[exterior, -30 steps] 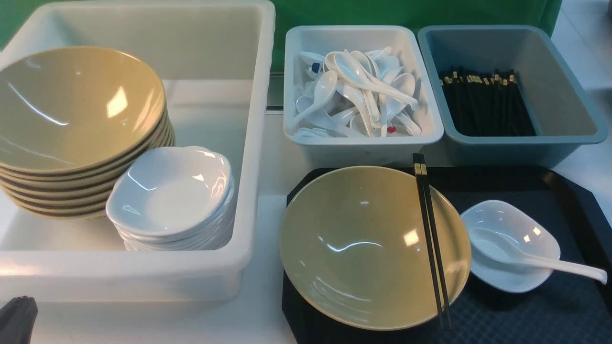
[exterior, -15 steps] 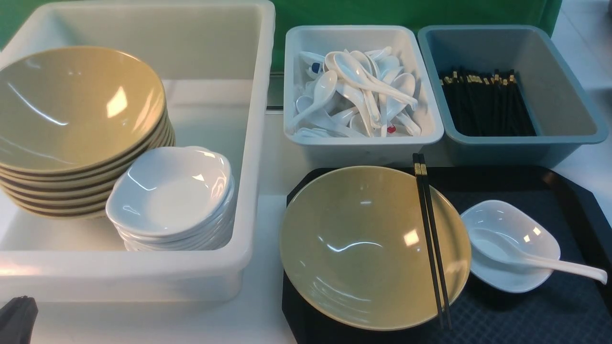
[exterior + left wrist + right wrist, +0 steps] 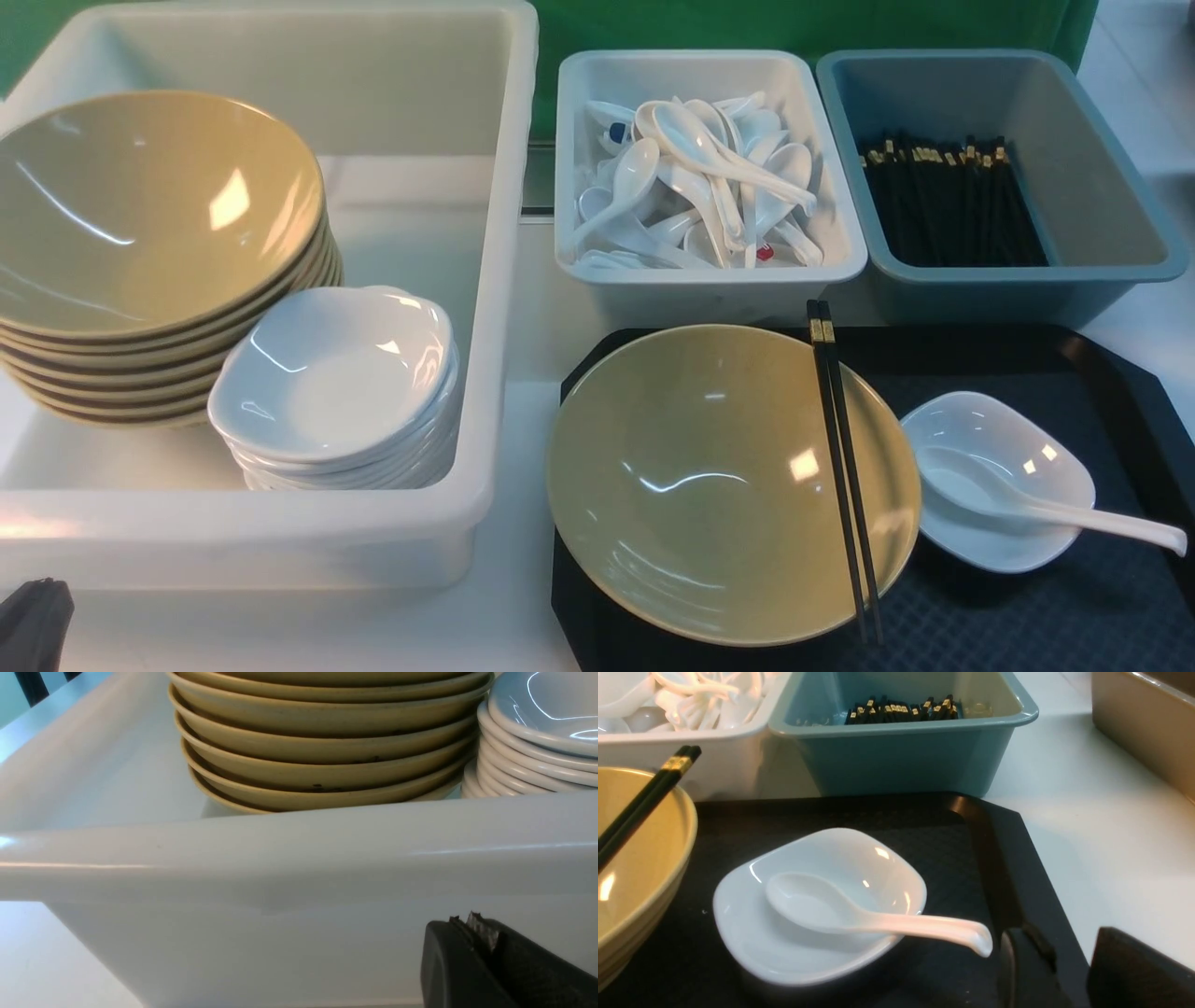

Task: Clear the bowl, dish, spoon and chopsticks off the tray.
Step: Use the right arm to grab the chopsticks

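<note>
Front view: the spoon [image 3: 1036, 507] lay in the dish [image 3: 999, 429] on the tray [image 3: 1046, 359], handle toward the tray's right rim.
Left wrist view: the left pincer [image 3: 467, 926] sat closed, empty.
Right wrist view: the right pincer [image 3: 1069, 970] gaped empty at that rim, beside the handle tip.

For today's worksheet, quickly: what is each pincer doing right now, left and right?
Left pincer: closed, holding nothing.
Right pincer: open, holding nothing.

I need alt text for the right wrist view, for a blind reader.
A white spoon lies in a small white dish on a black tray, near the open right gripper. Chopsticks rest across a yellow bowl beside the dish.
</note>
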{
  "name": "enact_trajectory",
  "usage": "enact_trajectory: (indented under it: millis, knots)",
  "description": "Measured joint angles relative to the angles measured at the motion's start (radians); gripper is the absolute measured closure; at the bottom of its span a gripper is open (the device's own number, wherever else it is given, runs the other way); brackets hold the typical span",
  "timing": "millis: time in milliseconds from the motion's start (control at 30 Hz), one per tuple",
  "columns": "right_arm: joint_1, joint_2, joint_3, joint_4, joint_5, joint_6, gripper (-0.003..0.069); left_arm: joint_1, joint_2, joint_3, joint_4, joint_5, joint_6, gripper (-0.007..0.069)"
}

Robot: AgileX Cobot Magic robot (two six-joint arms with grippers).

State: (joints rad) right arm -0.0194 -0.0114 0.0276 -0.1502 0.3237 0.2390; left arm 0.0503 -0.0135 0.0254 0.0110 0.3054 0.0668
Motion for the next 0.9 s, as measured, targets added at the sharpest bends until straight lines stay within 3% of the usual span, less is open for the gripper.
enact_trajectory:
  millis: [633,767,800,833,867,900]
  knots:
    - [0.000,0.000,0.000,0.002,-0.003,0.006,0.0420,0.000,0.000,0.000,-0.003,-0.004,-0.004,0.0636]
    - [0.000,0.000,0.000,0.049,-0.003,0.155,0.0420,0.000,0.000,0.000,-0.160,-0.053,-0.104,0.0636]
    - [0.000,0.000,0.000,0.115,-0.004,0.296,0.0420,0.000,0.000,0.000,-0.285,-0.084,-0.175,0.0636]
    - [0.000,0.000,0.000,0.125,-0.004,0.316,0.0420,0.000,0.000,0.000,-0.322,-0.090,-0.194,0.0636]
    - [0.000,0.000,0.000,0.221,-0.004,0.513,0.0420,0.000,0.000,0.000,-0.457,-0.111,-0.264,0.0636]
    - [0.000,0.000,0.000,0.255,-0.004,0.598,0.0420,0.000,0.000,0.000,-0.539,-0.122,-0.305,0.0636]
